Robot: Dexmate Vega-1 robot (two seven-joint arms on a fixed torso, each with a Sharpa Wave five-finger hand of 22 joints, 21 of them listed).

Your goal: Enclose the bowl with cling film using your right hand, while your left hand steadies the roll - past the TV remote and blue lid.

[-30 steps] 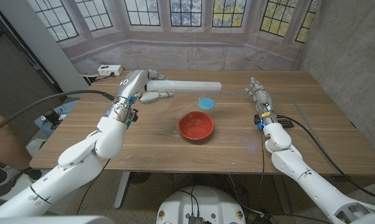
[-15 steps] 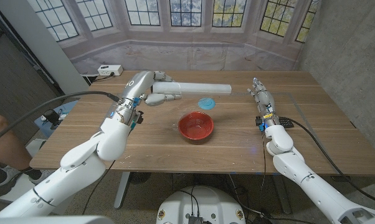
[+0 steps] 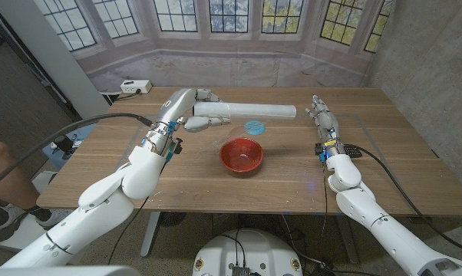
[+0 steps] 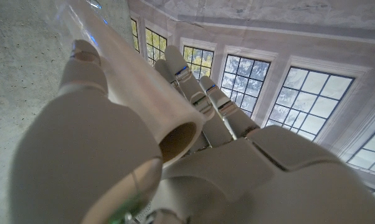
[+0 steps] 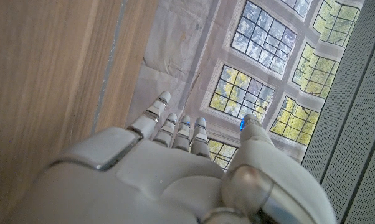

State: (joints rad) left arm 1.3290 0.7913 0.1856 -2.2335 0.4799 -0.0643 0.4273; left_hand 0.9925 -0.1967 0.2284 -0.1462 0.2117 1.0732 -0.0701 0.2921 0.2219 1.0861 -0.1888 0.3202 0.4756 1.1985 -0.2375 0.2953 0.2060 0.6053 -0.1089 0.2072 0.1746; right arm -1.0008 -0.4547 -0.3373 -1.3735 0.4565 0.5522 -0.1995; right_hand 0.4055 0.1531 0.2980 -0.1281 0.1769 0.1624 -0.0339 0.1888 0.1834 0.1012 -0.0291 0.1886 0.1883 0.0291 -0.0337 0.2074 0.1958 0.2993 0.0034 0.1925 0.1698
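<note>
My left hand (image 3: 194, 106) grips one end of the white cling film roll (image 3: 250, 112) and holds it level above the table, behind the red bowl (image 3: 242, 156). The roll's hollow end (image 4: 175, 138) shows between my left hand's (image 4: 113, 155) fingers in the left wrist view. A loose flap of clear film (image 3: 216, 134) hangs below the roll. The blue lid (image 3: 254, 126) lies just behind the bowl. My right hand (image 3: 321, 116) stands at the table's right, fingers straight and apart, holding nothing. Its palm (image 5: 169, 168) shows in the right wrist view. The dark TV remote (image 3: 352, 151) lies beside my right forearm.
A white power strip (image 3: 135, 87) sits off the table's far left corner. A person's leg (image 3: 1, 180) shows at the picture's left edge. Windows stand behind the table (image 3: 400, 169), and a grey wall is at the right.
My left hand has carried the roll to the right, so its free end now reaches further past the blue lid. The right hand has stayed in place.
</note>
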